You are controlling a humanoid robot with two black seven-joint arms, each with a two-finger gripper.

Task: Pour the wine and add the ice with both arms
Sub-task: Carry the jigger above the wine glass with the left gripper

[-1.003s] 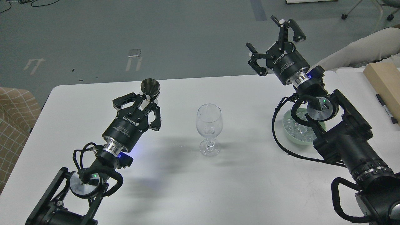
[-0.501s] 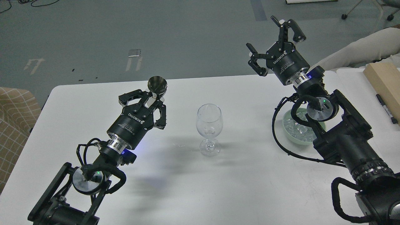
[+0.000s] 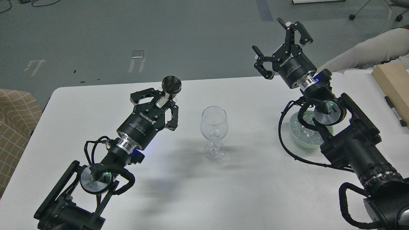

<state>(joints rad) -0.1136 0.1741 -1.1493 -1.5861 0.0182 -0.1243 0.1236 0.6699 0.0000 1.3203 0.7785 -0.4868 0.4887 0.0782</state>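
The left gripper (image 3: 167, 99) pinches a small steel jigger (image 3: 171, 85) left of the empty wine glass (image 3: 214, 131). The right gripper (image 3: 281, 41) hangs spread wide, holding nothing. Ice (image 3: 302, 131) sits heaped in a pale green bowl (image 3: 295, 137) under the right arm (image 3: 348, 140).

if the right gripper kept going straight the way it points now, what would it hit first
Probably nothing: the right gripper points up and away past the white table's far edge, with only bare grey floor beyond, though depth is hard to judge.

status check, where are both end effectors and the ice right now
Left end effector shut on metal cup, beside empty wine glass. Right end effector open, raised. Ice in green bowl, partly behind right arm.
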